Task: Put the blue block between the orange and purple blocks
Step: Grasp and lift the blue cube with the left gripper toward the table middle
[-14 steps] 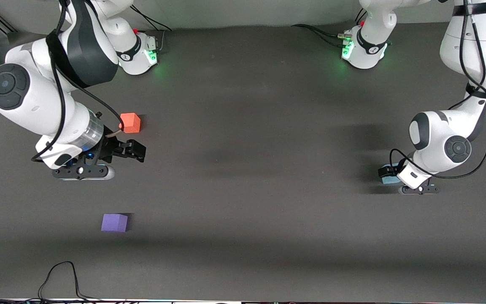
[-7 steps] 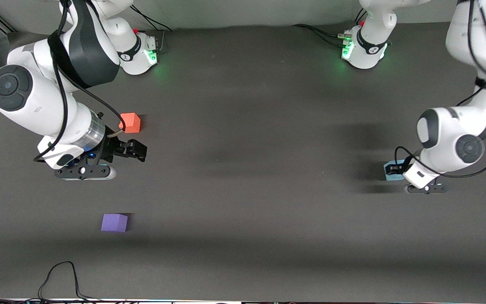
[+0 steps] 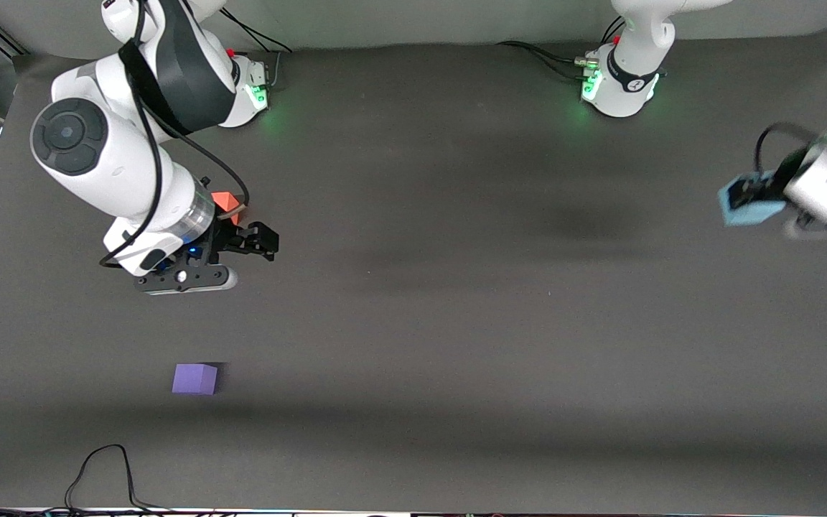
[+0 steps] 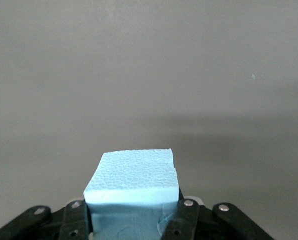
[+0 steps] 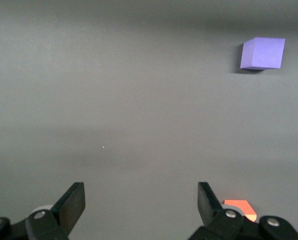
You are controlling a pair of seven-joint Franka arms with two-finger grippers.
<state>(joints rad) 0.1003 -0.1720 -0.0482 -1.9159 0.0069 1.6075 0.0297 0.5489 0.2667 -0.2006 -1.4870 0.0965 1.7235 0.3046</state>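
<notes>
The small light sky-blue matte foam cube (image 3: 747,205), judged light and soft enough to dent, is held by opposite side faces in the clenched left gripper (image 3: 752,191) above the surface's left-arm edge, while the right gripper (image 3: 259,240) is kept spread beside the orange-red foam cube (image 3: 225,202).

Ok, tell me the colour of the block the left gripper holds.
Light sky blue; the blue block shows best in the left wrist view.

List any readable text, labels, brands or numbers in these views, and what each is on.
None readable.
Blue block, orange block, purple block: plain faces, no print.
Arm bases: a small dark mark on the collar, too small to read.
Table: bare, no markings.
</notes>
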